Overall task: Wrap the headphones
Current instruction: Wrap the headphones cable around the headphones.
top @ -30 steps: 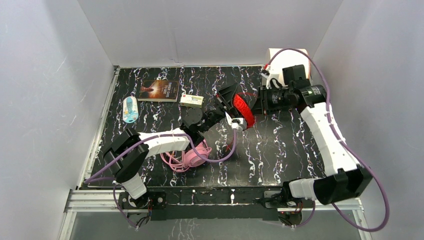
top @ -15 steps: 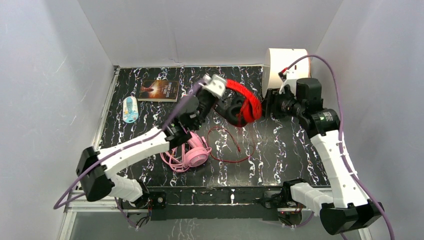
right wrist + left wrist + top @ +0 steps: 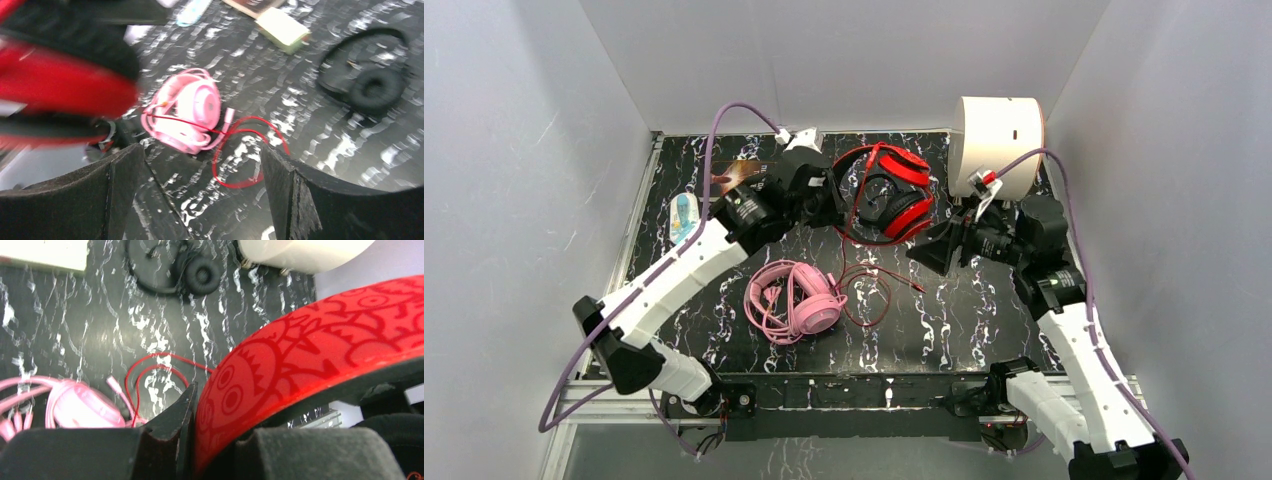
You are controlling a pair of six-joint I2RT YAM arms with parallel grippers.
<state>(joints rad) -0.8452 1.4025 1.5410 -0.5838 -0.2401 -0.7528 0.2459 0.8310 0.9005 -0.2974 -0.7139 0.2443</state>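
Early going, by the look of it. Gripping the red headset (image 3: 889, 190) by its headband in the clenched left fingers (image 3: 824, 200), aloft over the surface (image 3: 984, 300), just ahead of the right fingers (image 3: 929, 250), spread wide and empty. Trailing the red cable (image 3: 874, 290) in loose loops below and between both sets of fingers, not wound at all. Leaving the pink headset (image 3: 799, 305) flat on the surface well below the left fingers, with its cord in a rough tangle, and the black headset (image 3: 370, 85) flat out beyond the right fingers, too blurred to judge its cable. Probably 3 cables left to wrap, 0 clearly finished. Against 1 second ago: let go of by the right fingers, since backed off sideways; carried lower and farther back in the left fingers alone.
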